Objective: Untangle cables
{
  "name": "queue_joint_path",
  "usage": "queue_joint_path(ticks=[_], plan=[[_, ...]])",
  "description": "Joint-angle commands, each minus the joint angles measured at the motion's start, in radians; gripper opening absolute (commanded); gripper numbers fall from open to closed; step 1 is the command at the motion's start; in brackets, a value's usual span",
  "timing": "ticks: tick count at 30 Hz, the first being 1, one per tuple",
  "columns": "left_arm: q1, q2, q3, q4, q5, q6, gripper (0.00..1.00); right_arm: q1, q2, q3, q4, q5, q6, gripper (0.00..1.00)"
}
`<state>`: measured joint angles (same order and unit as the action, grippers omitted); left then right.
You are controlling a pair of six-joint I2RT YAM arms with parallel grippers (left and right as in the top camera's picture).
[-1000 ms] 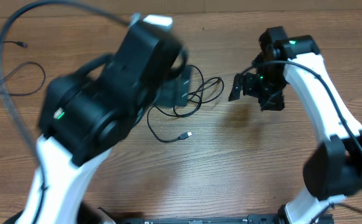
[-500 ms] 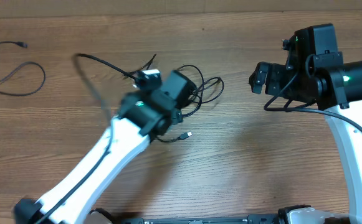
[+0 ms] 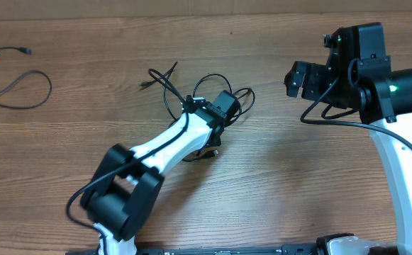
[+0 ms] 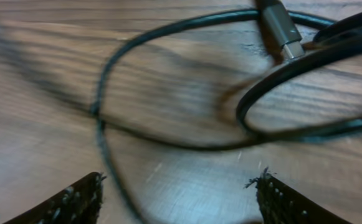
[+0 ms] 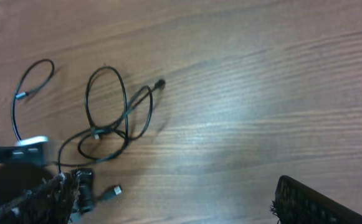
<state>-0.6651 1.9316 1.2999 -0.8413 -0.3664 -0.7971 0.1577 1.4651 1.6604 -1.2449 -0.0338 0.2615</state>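
Wood-grain worktop [image 3: 276, 184] fills every view. Near its middle lies the tangle of black cables [image 3: 207, 77], thin loops crossing one another; the left wrist view shows one metal plug [image 4: 283, 28] up close. The left pincer [image 3: 223, 106] sits low over the right part of the tangle, jaws spread, with cable loops on the wood ahead and nothing pinched. The right pincer [image 3: 296, 79] hangs well to the right of the tangle, spread and empty. A lone cable [image 3: 48, 85] lies curled near the worktop's left edge, well apart from the rest.
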Motion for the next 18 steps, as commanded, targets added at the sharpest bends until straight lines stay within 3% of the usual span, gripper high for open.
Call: queue_joint_path(ticks=[1,4,9,16,18], plan=[[0.005,0.048,-0.008,0.072,0.003,0.024,0.83,-0.002,-0.002,0.003,0.023,0.019,-0.002,1.0],[0.005,0.071,-0.008,0.151,0.0,0.052,0.83,-0.002,0.0,0.003,0.042,0.019,-0.002,1.0],[0.005,0.074,-0.008,0.227,-0.003,0.058,0.72,-0.002,0.012,0.003,0.056,0.018,-0.002,1.0],[0.006,0.074,-0.008,0.241,-0.029,0.056,0.76,-0.002,0.024,0.002,0.056,0.018,-0.001,1.0],[0.006,0.074,-0.008,0.248,-0.033,0.056,0.67,-0.002,0.024,0.002,0.056,0.018,-0.001,1.0]])
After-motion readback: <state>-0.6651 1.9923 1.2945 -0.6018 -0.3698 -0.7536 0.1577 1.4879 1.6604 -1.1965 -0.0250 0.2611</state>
